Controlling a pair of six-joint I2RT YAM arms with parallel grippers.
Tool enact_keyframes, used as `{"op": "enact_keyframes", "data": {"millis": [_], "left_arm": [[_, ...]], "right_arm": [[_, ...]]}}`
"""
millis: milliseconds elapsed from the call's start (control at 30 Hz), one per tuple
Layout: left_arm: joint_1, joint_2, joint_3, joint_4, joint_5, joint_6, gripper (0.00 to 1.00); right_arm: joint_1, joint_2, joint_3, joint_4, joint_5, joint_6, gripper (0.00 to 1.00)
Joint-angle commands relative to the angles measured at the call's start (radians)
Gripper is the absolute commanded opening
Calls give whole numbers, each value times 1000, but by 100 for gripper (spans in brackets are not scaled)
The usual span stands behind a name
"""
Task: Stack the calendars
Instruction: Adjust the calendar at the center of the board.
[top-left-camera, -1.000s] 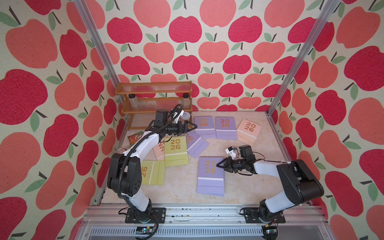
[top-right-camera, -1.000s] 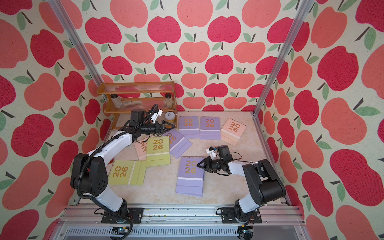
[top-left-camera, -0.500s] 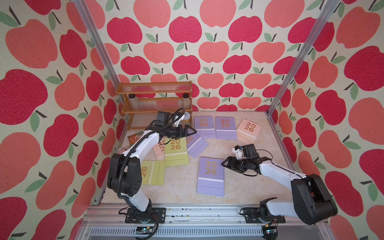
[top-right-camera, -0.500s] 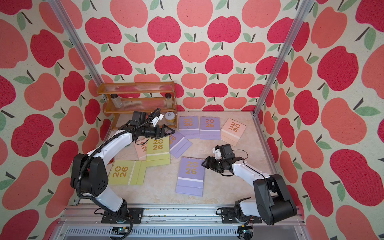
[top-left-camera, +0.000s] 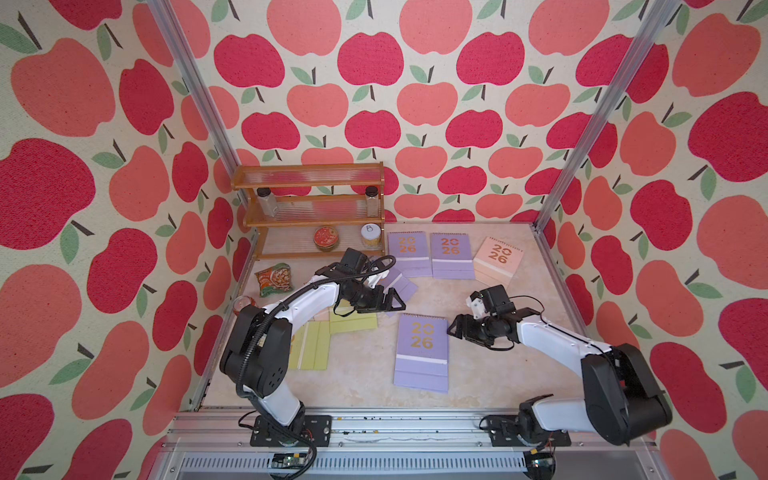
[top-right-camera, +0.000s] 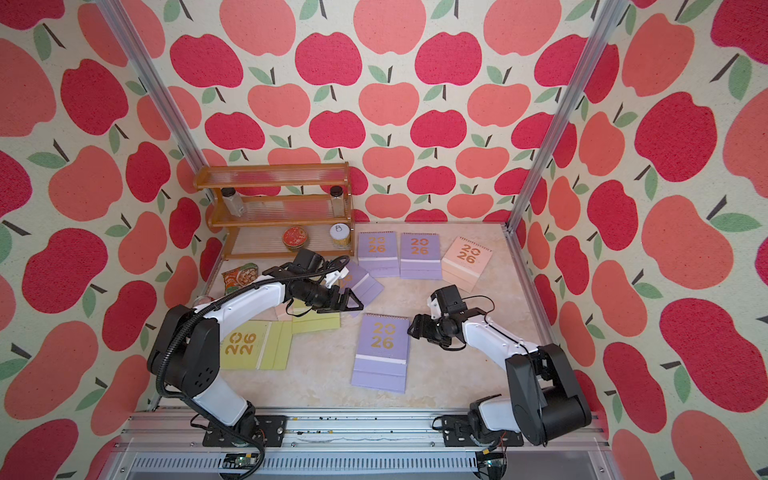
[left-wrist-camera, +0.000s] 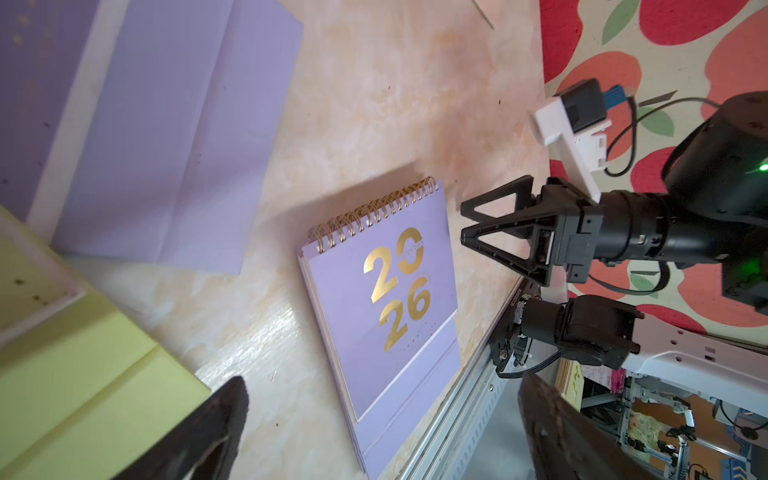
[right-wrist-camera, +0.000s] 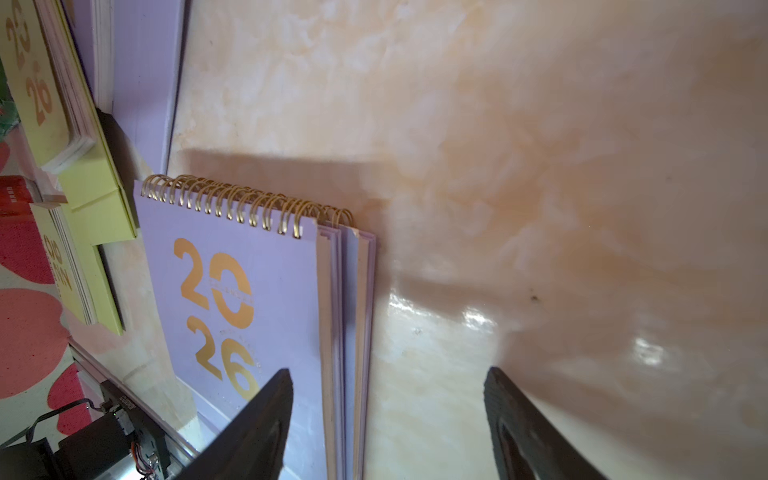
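Finds the lilac calendar flat on the tabletop, long axis back-to-front, right edge just beside the parted, empty right end effector, nearer than the wide-open left end effector.

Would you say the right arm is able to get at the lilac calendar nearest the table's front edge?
Probably yes: the right arm holds its open jaws right beside the lilac calendar, and nothing lies between them.

The left arm covers most of one yellow-green calendar and much of a tilted lilac calendar.
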Motion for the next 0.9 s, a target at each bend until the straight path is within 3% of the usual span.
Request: {"op": "enact_keyframes", "data": {"millis": [0,367,867], "left_arm": [[-20,8,-35,60,-52,-51,100],[-121,107,-62,255,-70,-188,100],[-160,166,-20,325,-52,-253,99]], "right_arm": [[15,30,41,37,-50,-8,75],[26,149,70,138,-109,25,75],[44,176,95,194,-151,76,76]]}}
